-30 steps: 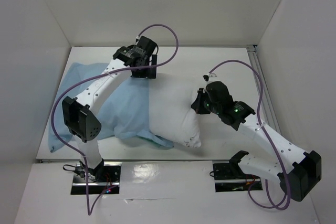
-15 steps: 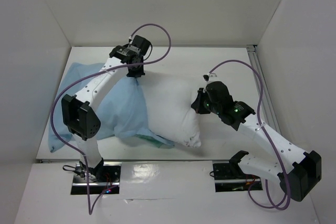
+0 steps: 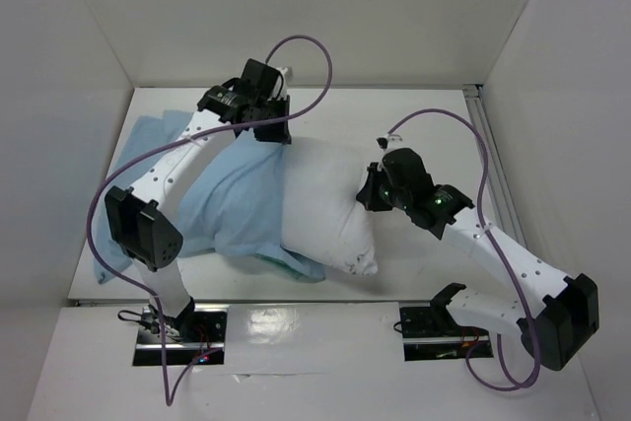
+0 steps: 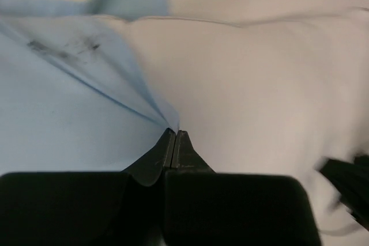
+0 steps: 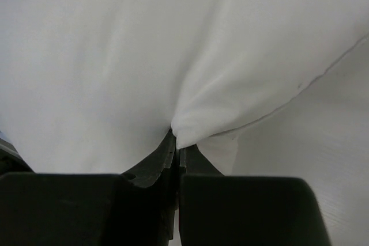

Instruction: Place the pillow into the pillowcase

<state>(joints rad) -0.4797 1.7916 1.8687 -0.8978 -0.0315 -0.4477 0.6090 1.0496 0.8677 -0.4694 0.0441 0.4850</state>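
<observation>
Now the pillowcase [image 4: 57,125], pinched by the left gripper [image 4: 174,141], is best drawn over the pillow [image 5: 115,56] clamped by the right gripper [image 5: 177,147]

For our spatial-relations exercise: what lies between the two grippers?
The uncovered white end of the pillow lies between the left gripper and the right gripper; the top view shows it.

Pillow [image 3: 325,209]: plain white cloth, soft, matt, finely wrinkled. Pillowcase [image 3: 232,204]: thin light-blue cloth, matt, creased, with dark smudges in the left wrist view and a shinier green strip at its near edge. Left pincer [image 4: 174,135] and right pincer [image 5: 177,148]: smooth black plastic, dull sheen. Tabletop [image 3: 394,110]: white, smooth, matt. Cables [image 3: 308,41]: glossy purple sheath.
</observation>
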